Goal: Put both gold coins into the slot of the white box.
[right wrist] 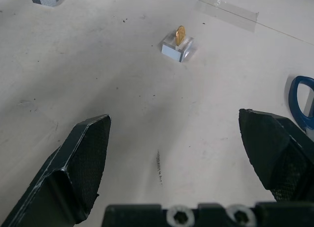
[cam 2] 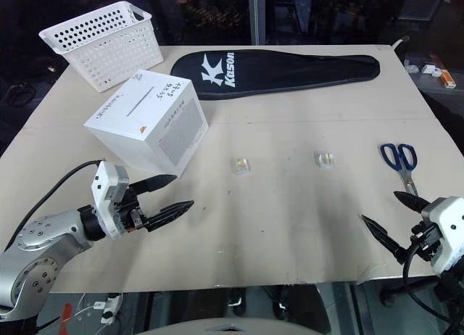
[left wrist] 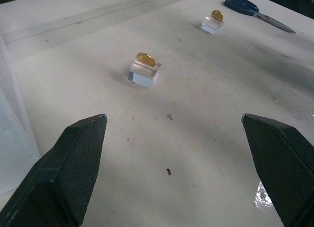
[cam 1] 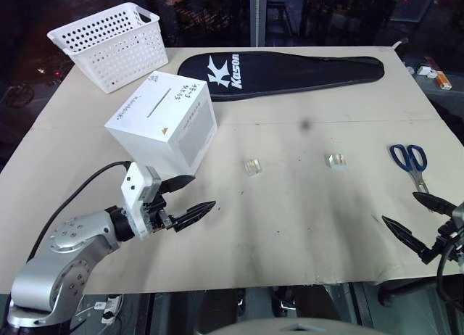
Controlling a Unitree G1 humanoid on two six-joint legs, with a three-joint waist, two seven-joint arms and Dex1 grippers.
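Both grippers hang with fingers spread and empty: the left gripper point(cam 1: 185, 196) is nearer 1 gold coin point(left wrist: 144, 59), the right gripper point(cam 1: 419, 222) nearer the other gold coin point(right wrist: 180, 35).

box point(cam 1: 161, 120) left, before basket point(cam 1: 112, 43) | coins on blocks point(cam 1: 252, 167) point(cam 1: 336, 160) mid-table, seemingly upright | scissors point(cam 1: 410, 162) right

The coins point(left wrist: 145, 59) look like glossy gold metal, each on a clear plastic block point(left wrist: 143, 73). The box point(cam 1: 162, 119) is matt white cardboard, the basket point(cam 1: 112, 43) perforated white plastic. The counter point(cam 1: 304, 226) is matt and scuffed; the tool fingers point(left wrist: 68, 175) are black and finely textured.
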